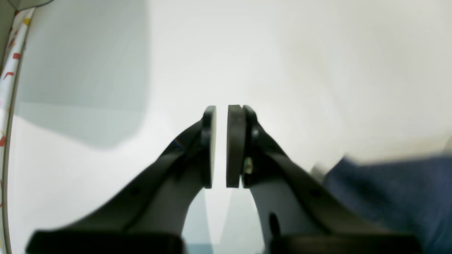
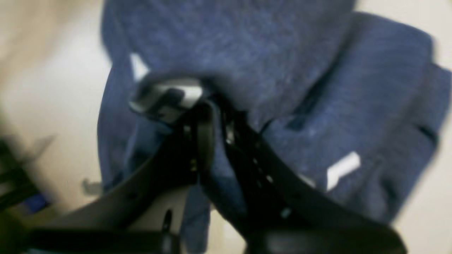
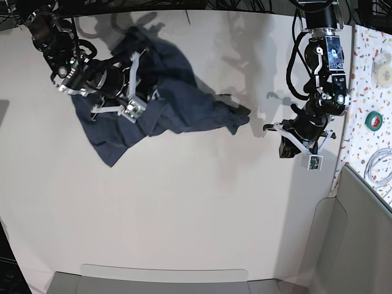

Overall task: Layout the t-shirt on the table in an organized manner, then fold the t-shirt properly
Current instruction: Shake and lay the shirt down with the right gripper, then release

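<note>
Pinching soft heathered navy t-shirt (image 2: 282, 70), right tool (image 2: 212, 116) clamps; left tool (image 1: 220, 146) slightly parted, empty.

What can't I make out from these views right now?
- Right wrist view: blurred; the right gripper is buried in t-shirt folds, so the pinched layer is unclear.
- Base view: the right arm covers the t-shirt's upper part.
- Left wrist view: the t-shirt is blurred and cut off.

A robotics lab or test cell: a broad white bench (image 3: 184, 202) ringed by black cabling, two camera-carrying arms mounted above it, and a speckled side shelf (image 3: 367, 79) holding a green tape roll (image 3: 374, 120) and coiled white cable (image 3: 380, 166)
</note>
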`<state>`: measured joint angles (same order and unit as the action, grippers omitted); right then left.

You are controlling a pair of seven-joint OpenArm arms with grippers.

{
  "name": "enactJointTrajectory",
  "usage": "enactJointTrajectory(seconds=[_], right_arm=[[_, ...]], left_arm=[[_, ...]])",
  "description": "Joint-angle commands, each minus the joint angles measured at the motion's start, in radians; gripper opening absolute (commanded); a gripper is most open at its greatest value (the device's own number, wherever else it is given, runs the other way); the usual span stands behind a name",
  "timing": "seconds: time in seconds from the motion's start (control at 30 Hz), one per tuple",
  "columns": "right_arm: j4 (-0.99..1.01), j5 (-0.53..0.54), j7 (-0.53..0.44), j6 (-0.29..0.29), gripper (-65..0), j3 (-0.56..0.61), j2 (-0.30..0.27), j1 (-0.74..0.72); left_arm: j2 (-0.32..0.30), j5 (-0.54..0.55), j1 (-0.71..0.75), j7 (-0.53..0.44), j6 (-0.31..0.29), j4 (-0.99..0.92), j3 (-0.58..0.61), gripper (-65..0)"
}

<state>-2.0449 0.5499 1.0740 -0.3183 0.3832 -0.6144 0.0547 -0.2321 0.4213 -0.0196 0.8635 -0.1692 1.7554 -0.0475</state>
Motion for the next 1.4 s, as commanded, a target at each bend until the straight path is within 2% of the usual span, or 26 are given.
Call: enactJointTrajectory(seconds=[0.0, 0.17, 0.27, 0.5, 0.57, 0.7, 0.8, 1.03, 1.1, 1.17, 1.23, 1.33, 1.37], right_arm=[[-0.015, -0.032, -0.002, 0.003, -65.0, -0.043, -0.017, 0.003], [-0.013, -0.238, 0.104, 0.001, -65.0, -0.08, 0.0, -0.016], [-0.013, -0.339, 0.116, -0.008, -65.0, -0.08, 0.04, -0.011], [-0.013, -0.34, 0.113, -0.008, -65.0, -0.053, 0.086, -0.017], [-0.013, -0.34, 0.113, -0.008, -65.0, -0.053, 0.113, -0.019], [-0.015, -0.339, 0.107, -0.008, -64.6, -0.059, 0.164, -0.029], [-0.015, -0.339, 0.076, -0.008, -57.5, -0.059, 0.189, -0.036], [-0.017, -0.337, 0.056, -0.008, -30.1, -0.069, 0.209, -0.051], [-0.017, -0.336, 0.041, -0.008, -25.3, -0.123, 0.213, -0.043], [-0.017, -0.301, 0.028, -0.008, -23.3, -0.195, 0.233, -0.042], [-0.017, -0.201, 0.012, -0.008, -22.9, -0.333, 0.265, -0.034], [-0.013, 0.008, 0.012, -0.008, -22.9, -0.585, 0.345, -0.025], [-0.009, 0.068, 0.012, -0.008, -22.9, -0.668, 0.37, -0.023]], left_arm=[[-0.01, 0.006, -0.015, -0.023, -0.003, 0.019, -0.002, -60.7], [-0.006, 0.009, -0.013, -0.019, -0.003, 0.019, -0.002, -60.7], [-0.005, 0.011, -0.009, -0.019, -0.003, 0.019, -0.001, -60.7], [-0.003, 0.012, -0.012, -0.017, -0.003, 0.019, -0.002, -60.0], [-0.003, 0.012, -0.013, -0.017, -0.003, 0.021, -0.002, -56.7], [-0.003, 0.014, -0.015, -0.016, -0.003, 0.021, -0.001, -45.2], [-0.002, 0.014, -0.026, -0.016, -0.003, 0.021, 0.033, -44.8], [-0.006, 0.012, -0.041, -0.005, -0.003, 0.019, 0.054, -44.8], [-0.006, 0.012, -0.046, 0.044, -0.003, 0.019, 0.051, -44.8], [-0.003, 0.014, -0.085, 0.104, -0.005, 0.019, 0.051, -44.7], [-0.002, 0.023, -0.128, 0.171, -0.006, 0.018, 0.051, -44.6], [0.0, 0.12, -0.19, 0.27, -0.01, 0.016, 0.053, -44.6], [0.0, 0.159, -0.213, 0.303, -0.033, 0.016, 0.053, -44.6]])
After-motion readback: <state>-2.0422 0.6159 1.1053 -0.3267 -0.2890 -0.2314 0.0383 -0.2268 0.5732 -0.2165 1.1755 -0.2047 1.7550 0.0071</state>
